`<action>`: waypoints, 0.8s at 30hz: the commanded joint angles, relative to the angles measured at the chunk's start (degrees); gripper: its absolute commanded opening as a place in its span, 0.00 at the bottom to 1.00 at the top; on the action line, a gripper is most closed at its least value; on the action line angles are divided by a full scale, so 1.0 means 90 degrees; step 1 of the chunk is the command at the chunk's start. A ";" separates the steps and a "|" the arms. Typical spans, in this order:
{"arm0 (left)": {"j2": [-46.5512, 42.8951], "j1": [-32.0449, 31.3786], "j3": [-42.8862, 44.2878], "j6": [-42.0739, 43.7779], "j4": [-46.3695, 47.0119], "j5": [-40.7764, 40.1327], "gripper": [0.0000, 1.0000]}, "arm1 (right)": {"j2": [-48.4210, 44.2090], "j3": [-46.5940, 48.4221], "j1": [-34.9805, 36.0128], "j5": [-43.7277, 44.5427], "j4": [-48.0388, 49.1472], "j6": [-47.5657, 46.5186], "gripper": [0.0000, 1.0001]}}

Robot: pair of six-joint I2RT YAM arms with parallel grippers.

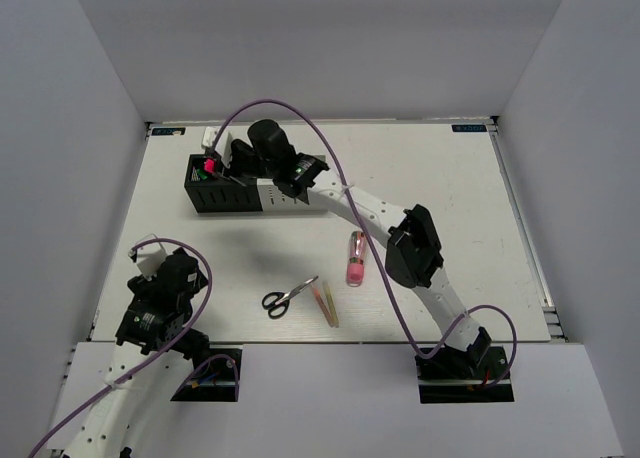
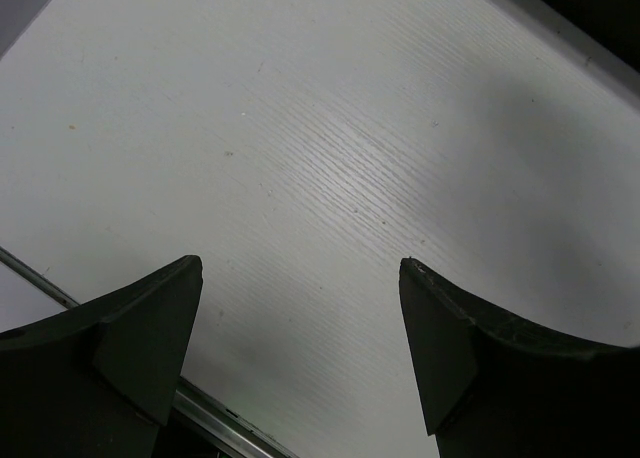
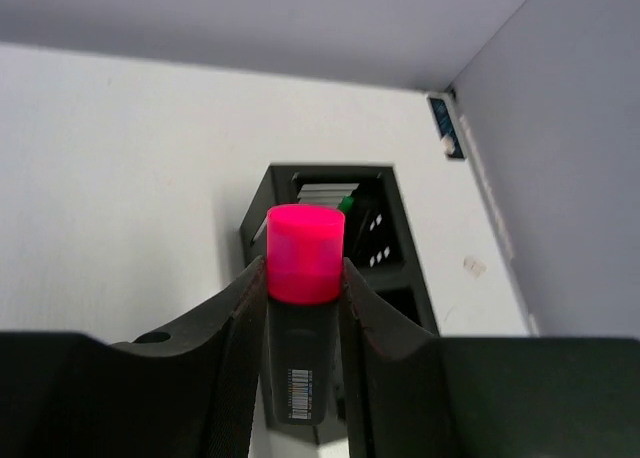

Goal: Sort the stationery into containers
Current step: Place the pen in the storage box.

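Observation:
My right gripper (image 1: 213,166) is shut on a black marker with a pink cap (image 3: 305,253) and holds it over the left end of the black organizer (image 1: 225,196). In the right wrist view the black organizer (image 3: 385,240) lies just beyond the cap, with a green cap (image 3: 347,204) inside one compartment. The light grey organizer (image 1: 283,195) stands to its right, partly under the right arm. Black-handled scissors (image 1: 288,297), two yellow-pink sticks (image 1: 327,305) and a pink pen (image 1: 355,258) lie on the table near the front. My left gripper (image 2: 300,268) is open and empty over bare table.
The white camera mount on my right gripper shows behind the black organizer near the back edge. Grey walls enclose the table on three sides. The left arm (image 1: 160,298) rests at the front left corner near the metal table edge (image 2: 215,413).

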 commanded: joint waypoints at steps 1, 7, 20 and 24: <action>-0.0061 0.0037 -0.0044 0.0082 0.0127 -0.0071 0.90 | 0.0175 0.0198 -0.0022 -0.0072 0.1774 0.0409 0.00; -0.0110 0.0027 -0.0073 0.0141 0.0186 -0.0031 0.90 | 0.0917 0.0793 -0.0003 -0.0189 0.3268 0.0595 0.00; 0.0017 0.0047 -0.0102 0.0180 0.0244 0.0066 0.90 | 0.2266 0.1273 -0.0091 0.0221 0.5319 0.1191 0.00; 0.0095 0.0047 -0.0073 0.0170 0.0244 0.0076 0.90 | 0.2373 0.1263 -0.0150 0.0289 0.5497 0.1337 0.00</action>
